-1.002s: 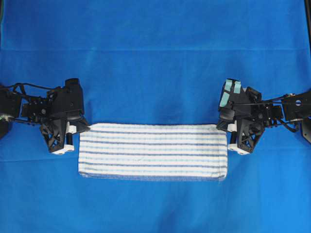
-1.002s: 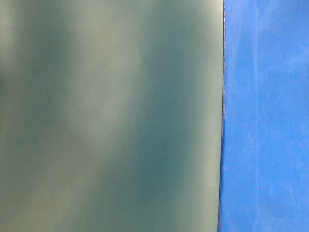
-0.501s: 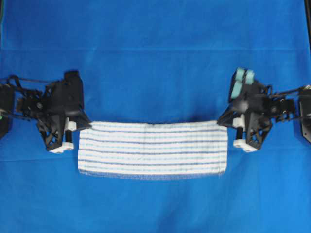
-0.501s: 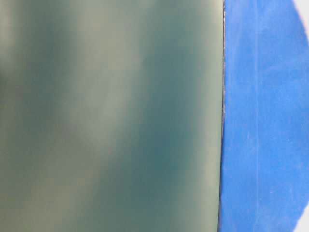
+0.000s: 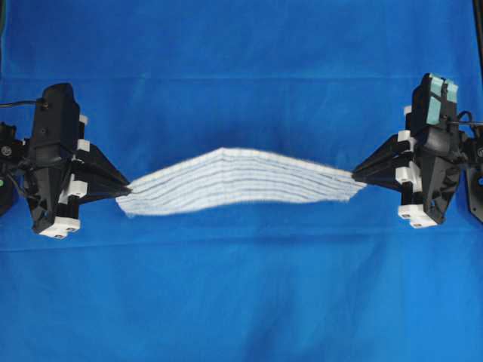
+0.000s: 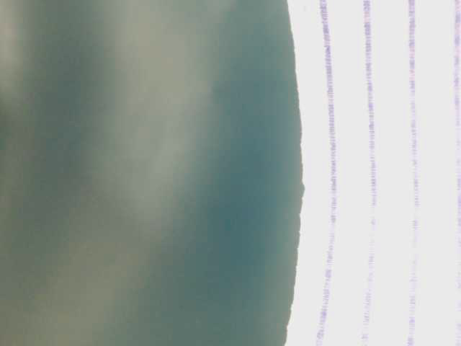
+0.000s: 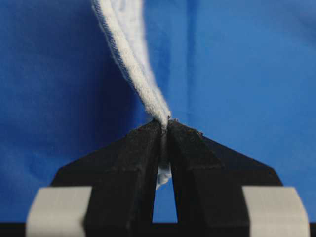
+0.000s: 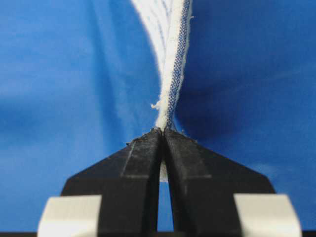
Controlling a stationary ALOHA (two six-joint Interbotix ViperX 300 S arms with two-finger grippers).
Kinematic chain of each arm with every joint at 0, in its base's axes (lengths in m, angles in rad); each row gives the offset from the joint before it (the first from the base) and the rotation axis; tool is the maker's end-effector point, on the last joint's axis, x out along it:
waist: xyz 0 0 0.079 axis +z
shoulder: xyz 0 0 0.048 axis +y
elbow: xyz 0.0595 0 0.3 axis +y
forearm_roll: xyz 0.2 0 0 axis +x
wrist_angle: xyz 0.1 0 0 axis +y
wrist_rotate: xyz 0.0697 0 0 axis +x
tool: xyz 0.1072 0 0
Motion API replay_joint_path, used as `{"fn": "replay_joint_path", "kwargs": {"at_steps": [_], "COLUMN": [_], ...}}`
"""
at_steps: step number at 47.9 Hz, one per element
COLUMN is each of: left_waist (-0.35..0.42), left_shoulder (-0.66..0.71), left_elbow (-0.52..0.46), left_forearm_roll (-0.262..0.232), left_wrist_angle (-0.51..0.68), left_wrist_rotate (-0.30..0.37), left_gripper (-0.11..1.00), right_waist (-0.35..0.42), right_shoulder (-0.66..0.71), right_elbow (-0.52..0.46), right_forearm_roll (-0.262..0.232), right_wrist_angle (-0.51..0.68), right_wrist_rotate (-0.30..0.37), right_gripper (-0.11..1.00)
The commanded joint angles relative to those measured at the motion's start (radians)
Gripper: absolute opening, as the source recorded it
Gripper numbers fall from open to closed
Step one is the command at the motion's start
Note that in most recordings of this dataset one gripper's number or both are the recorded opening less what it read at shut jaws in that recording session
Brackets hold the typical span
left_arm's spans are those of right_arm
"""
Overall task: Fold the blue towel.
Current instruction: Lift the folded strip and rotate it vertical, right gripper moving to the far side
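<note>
The blue towel (image 5: 238, 181), white with thin dark-blue stripes, hangs in the air between my two grippers, seen almost edge-on from overhead. My left gripper (image 5: 124, 185) is shut on its left corner. My right gripper (image 5: 356, 177) is shut on its right corner. In the left wrist view the towel (image 7: 133, 59) runs up from the pinched fingertips of the left gripper (image 7: 165, 123). The right wrist view shows its striped edge (image 8: 173, 64) rising from the closed right gripper (image 8: 162, 131). At table level the towel (image 6: 382, 173) fills the right side, blurred and very close.
A plain solid-blue cloth (image 5: 241, 302) covers the whole table under the towel. A fold line crosses it at the back (image 5: 241, 75). A blurred grey-green surface (image 6: 144, 173) fills the left of the table-level view.
Both grippers have lifted the towel's far corners off the table. The towel lay flat and folded before; now it hangs raised between them.
</note>
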Motion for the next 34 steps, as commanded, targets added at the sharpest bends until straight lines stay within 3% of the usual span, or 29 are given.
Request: {"fn": "replay_joint_path", "kwargs": {"at_steps": [1,10,22,34], "left_waist": [-0.005,-0.060,-0.143,-0.195], "left_shoulder": [-0.002,0.055,0.230,0.399], "left_elbow": [-0.014,-0.038,-0.160,-0.339], "left_forearm_roll": [0.000,0.000,0.000,0.000], "left_wrist_angle": [-0.040,-0.149,-0.210,-0.210], "left_wrist_rotate": [-0.002,-0.002,0.000,0.005], "left_gripper": [0.04,0.04,0.04,0.04], "right_waist": [-0.034,-0.167,-0.365,-0.456], "right_shoulder": [0.003,0.040,0.132,0.261], "right_elbow": [-0.015,-0.031,-0.078,-0.173], "right_forearm_roll": [-0.014,-0.044,-0.110,-0.158], "right_wrist_angle": [-0.011,-0.043,-0.140,-0.210], "right_wrist_rotate": [0.002,0.002,0.000,-0.008], "right_gripper": [0.04,0.04,0.04,0.04]}}
